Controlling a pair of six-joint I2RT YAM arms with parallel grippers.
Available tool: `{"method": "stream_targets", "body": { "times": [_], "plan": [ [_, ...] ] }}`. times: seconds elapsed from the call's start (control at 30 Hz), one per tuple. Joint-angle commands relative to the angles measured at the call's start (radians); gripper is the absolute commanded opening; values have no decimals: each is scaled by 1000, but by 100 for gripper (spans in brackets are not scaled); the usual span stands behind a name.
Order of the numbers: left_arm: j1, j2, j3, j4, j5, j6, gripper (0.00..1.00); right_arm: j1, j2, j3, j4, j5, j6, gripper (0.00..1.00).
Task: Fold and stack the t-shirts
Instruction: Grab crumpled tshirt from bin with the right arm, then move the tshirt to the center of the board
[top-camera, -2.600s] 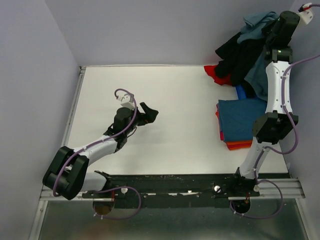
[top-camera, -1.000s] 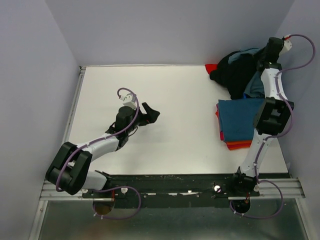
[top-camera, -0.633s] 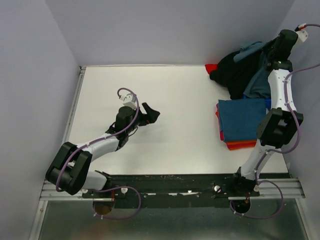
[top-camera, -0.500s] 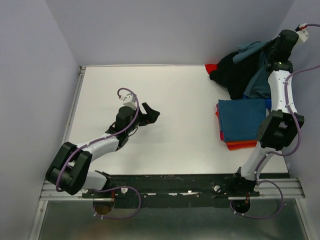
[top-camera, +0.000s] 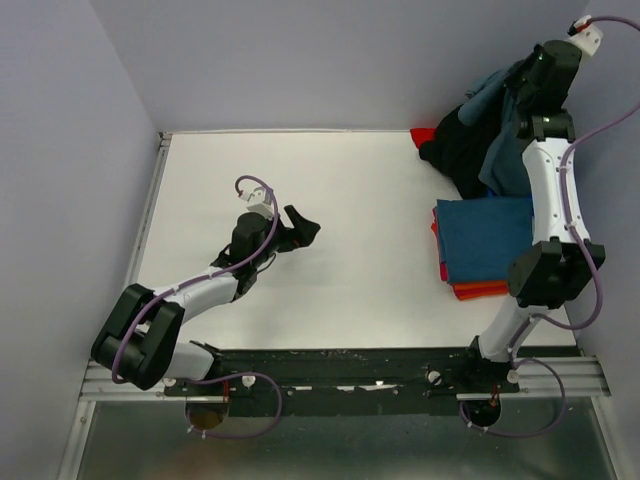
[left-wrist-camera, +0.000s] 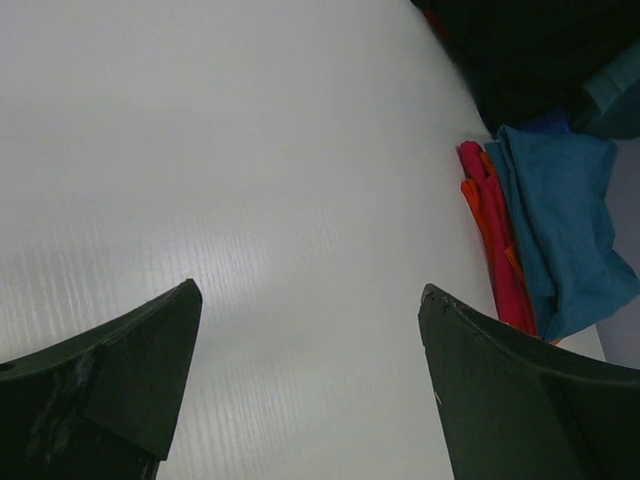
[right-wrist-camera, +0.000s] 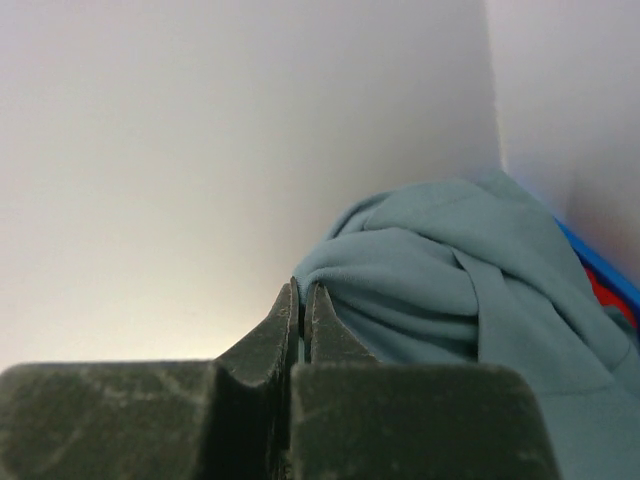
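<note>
Your right gripper (right-wrist-camera: 302, 290) is pressed together on a fold of the teal shirt (right-wrist-camera: 450, 290), held above the heap (top-camera: 460, 150) at the far right corner of the bench (top-camera: 350, 180). Raise it until the cloth hangs free of the heap, then carry it to the open middle. The left gripper (left-wrist-camera: 307, 290) hovers there, spread and empty; use it to catch the loose shoulder. The folded stack (top-camera: 485, 235) lies by the right edge.
</note>
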Motion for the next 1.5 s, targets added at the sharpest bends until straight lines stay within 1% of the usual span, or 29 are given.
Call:
{"method": "stream_targets", "body": {
  "times": [0.0,0.07,0.1,0.17,0.27,0.3,0.43,0.5,0.57,0.6,0.63,0.67,0.7,0.73,0.77,0.87,0.97,1.0,1.07,1.13,1.2,1.33,1.47],
  "plan": [
    [1,-13,24,7,13,20,98,58,-180,73,91,50,-102,1],
    [1,-10,26,6,13,20,98,84,-229,47,119,46,-130,1],
    [3,-10,24,6,13,20,98,93,-255,34,132,14,-134,1],
    [2,-11,29,3,22,34,98,97,-307,-13,177,-109,-95,1],
    [1,-27,30,-10,16,55,98,106,-364,-59,209,-357,-7,1],
    [3,-33,27,-13,5,60,98,115,-365,-55,238,-409,23,1],
    [3,-65,21,-40,-51,74,98,242,-315,48,145,-558,53,1],
    [1,-82,18,-57,-81,80,98,282,-293,92,120,-646,79,1],
    [3,-105,12,-72,-137,83,98,316,-289,103,120,-700,116,1],
    [2,-119,7,-79,-156,83,99,331,-289,108,120,-733,119,4],
    [1,-131,0,-83,-173,83,99,343,-292,112,108,-762,117,13],
    [1,-145,-7,-86,-191,84,99,347,-296,112,88,-786,113,40],
    [1,-160,-13,-89,-206,81,99,348,-312,103,49,-774,103,69],
    [1,-175,-20,-96,-223,78,99,348,-335,74,15,-737,91,88],
    [1,-192,-23,-100,-243,75,99,347,-374,12,-16,-688,71,91],
    [1,-238,-43,-109,-280,71,99,348,-514,-232,-15,-582,45,89],
    [1,-268,-57,-106,-294,69,99,348,-626,-488,7,-597,62,82],
    [3,-268,-60,-103,-292,69,99,351,-649,-577,16,-615,70,77],
    [1,-257,-57,-99,-279,69,98,371,-680,-724,25,-632,62,73],
    [1,-237,-50,-97,-262,71,98,418,-686,-844,27,-602,30,70],
    [1,-210,-37,-100,-243,74,96,475,-668,-924,17,-548,-7,67],
    [1,-159,-7,-115,-216,75,95,609,-610,-1003,-10,-462,-78,64],
    [1,-134,16,-148,-209,75,94,782,-574,-1081,45,-366,-125,62]
  ]
}}
